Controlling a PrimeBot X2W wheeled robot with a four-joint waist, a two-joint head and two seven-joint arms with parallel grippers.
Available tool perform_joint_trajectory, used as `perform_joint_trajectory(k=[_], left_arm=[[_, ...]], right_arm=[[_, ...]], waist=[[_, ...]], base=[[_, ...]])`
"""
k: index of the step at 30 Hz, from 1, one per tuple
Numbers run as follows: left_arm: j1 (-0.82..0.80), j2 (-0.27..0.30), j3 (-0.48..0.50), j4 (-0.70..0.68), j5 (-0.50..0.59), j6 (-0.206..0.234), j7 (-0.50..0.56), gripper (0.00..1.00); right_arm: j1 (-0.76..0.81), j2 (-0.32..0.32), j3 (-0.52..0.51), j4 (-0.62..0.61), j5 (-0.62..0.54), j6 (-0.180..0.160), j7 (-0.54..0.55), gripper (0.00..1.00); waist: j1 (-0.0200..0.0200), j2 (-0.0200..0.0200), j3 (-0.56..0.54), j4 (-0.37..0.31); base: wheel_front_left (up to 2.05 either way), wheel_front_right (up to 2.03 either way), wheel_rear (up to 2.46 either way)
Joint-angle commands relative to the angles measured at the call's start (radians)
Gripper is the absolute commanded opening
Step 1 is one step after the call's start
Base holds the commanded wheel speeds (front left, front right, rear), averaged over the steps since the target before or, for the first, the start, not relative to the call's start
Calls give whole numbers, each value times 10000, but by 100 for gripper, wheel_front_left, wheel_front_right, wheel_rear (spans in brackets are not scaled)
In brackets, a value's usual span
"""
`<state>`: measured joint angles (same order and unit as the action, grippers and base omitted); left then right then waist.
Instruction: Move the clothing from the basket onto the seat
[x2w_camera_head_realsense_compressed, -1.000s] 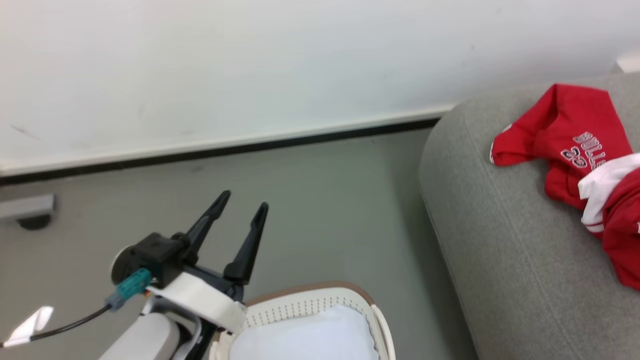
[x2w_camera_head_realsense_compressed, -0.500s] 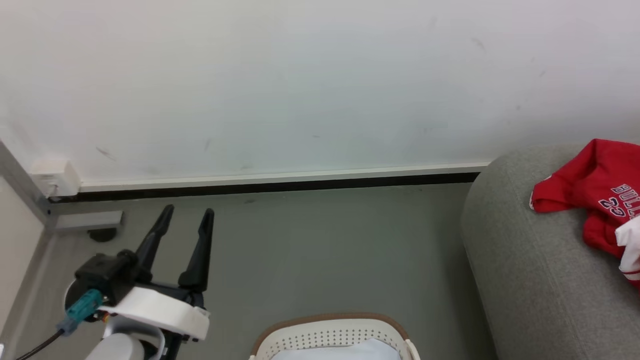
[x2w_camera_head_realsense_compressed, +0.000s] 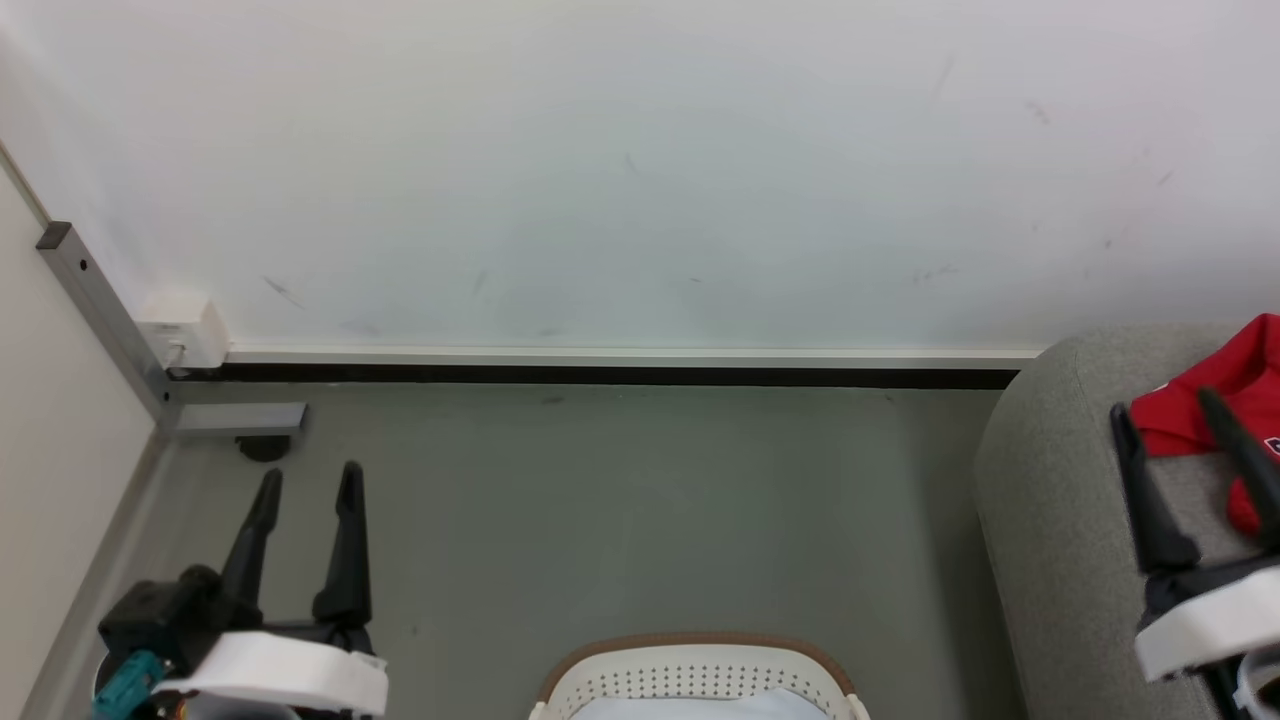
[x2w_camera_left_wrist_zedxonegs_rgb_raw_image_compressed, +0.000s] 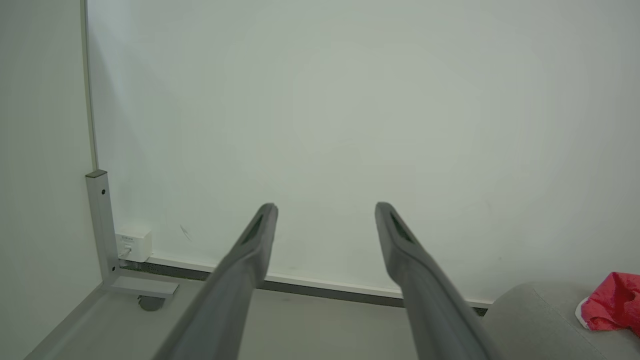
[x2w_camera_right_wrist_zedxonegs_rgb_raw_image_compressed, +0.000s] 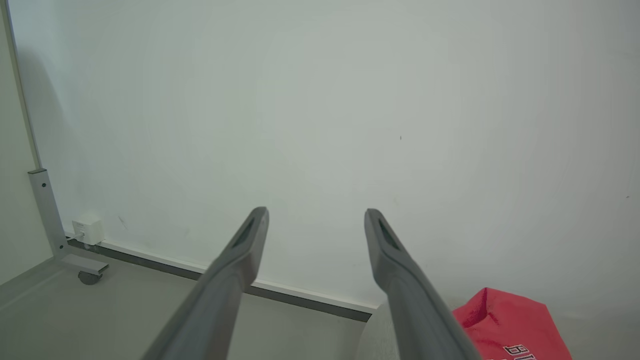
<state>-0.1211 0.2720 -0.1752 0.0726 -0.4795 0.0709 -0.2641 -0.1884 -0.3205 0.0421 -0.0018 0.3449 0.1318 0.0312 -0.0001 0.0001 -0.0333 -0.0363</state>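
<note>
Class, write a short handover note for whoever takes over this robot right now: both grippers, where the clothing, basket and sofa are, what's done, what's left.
Left gripper: open, empty, above the floor, left of the basket.
Right gripper: open, empty, over the sofa.
Red clothing: lying on the sofa's corner.
Done: that clothing is on the seat.
Left: the basket's near part is out of frame. Its far end shows white liner and no red, so check the rest before stopping.

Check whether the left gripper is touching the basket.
Apart. The head view shows bare floor between the left gripper and the basket.
</note>
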Motion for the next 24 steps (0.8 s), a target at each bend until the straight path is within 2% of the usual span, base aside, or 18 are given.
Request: perform_joint_trajectory(k=[1,3,5,7,11,17,24], left_arm=[[253,-167,201,98,334,-92,-2,100],[395,-423,441,212,640,-291,-2,100],[546,-714,608,323,716,-801,-2,100],[670,-866,845,598,906,-1122,-2,100],[689,-1312,1186,1005,1434,-1524,-2,100],[754,-1624,1582,1500,1964,-1825,-2,100],[688,-1814,1897,1632,2343,-1943,-2,100]], right_arm=[[410,286,-53,102,-320,-20,-476,100],[802,765,-8,357,-512,-20,-1108,100],[1086,1095,75,697,-701,-20,-1671,100],[1285,1457,122,1063,-693,-20,-2139,100],[1518,1815,282,1807,-887,-20,-2657,100],[1551,2097,522,2507,-961,-20,-2924,100],[1372,2170,491,2649,-996,-21,-2967,100]], waist=[[1,-1,-5,24],[1,-1,-9,41],[1,-1,-12,48],[1,-1,-19,44],[1,-1,-39,8],[1,-1,-54,-74],[1,-1,-38,-137]], base=[[0,0,0],[0,0,0],[0,0,0],[0,0,0],[0,0,0],[0,0,0],[0,0,0]])
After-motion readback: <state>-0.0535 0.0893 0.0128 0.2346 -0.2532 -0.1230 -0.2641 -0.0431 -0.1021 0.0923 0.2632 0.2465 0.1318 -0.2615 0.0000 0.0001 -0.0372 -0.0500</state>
